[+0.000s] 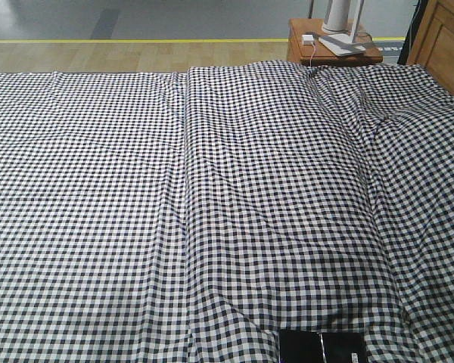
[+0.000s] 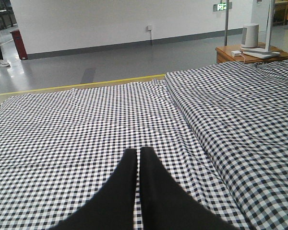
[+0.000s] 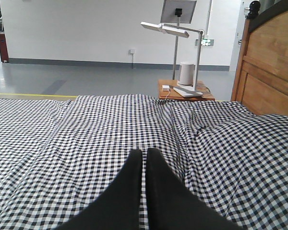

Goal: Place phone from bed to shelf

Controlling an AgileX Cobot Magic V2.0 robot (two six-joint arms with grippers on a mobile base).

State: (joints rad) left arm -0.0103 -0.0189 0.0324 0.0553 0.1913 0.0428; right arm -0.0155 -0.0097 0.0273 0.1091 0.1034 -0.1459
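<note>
The phone (image 1: 321, 348) lies flat on the bed (image 1: 212, 189), at the near edge of the front view and a little right of the middle; the lower border of the picture cuts it. Its black face is glossy. The checked sheet has long folds that run from the near side to the far side.

The left end effector (image 2: 138, 152) is closed, its two black fingers pressed together with nothing between them, and it hangs over the sheet. The right end effector (image 3: 144, 153) is closed in the same way and holds nothing. Neither wrist view shows the phone.

Beyond the far right corner of the bed stands a small brown counter (image 3: 185, 91) with a white lamp (image 3: 175, 31) on it. A wooden headboard (image 3: 269, 72) rises on the right side.
</note>
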